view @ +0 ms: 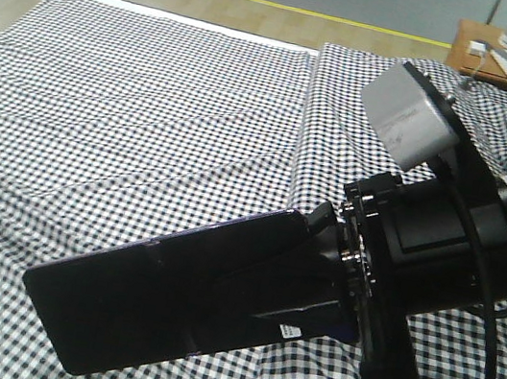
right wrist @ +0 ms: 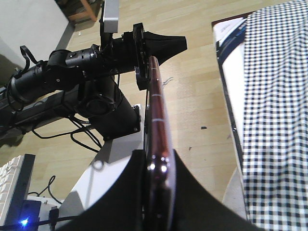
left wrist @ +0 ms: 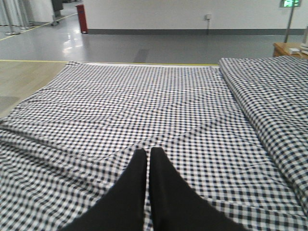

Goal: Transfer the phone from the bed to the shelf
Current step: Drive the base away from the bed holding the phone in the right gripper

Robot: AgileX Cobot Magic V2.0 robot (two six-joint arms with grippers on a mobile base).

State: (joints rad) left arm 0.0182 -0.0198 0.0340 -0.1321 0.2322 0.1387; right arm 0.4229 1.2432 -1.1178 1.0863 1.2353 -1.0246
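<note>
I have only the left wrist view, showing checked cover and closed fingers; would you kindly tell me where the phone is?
Observer: The phone is clamped in the right gripper, held clear of the bed.
Operator: Thank you. How is it gripped?
Observer: Edge-on in the right wrist view, pinched between the two fingers and sticking out past them.
Operator: Is the shelf visible anywhere?
Observer: No; the front view shows only a small brown table beyond the bed.
</note>
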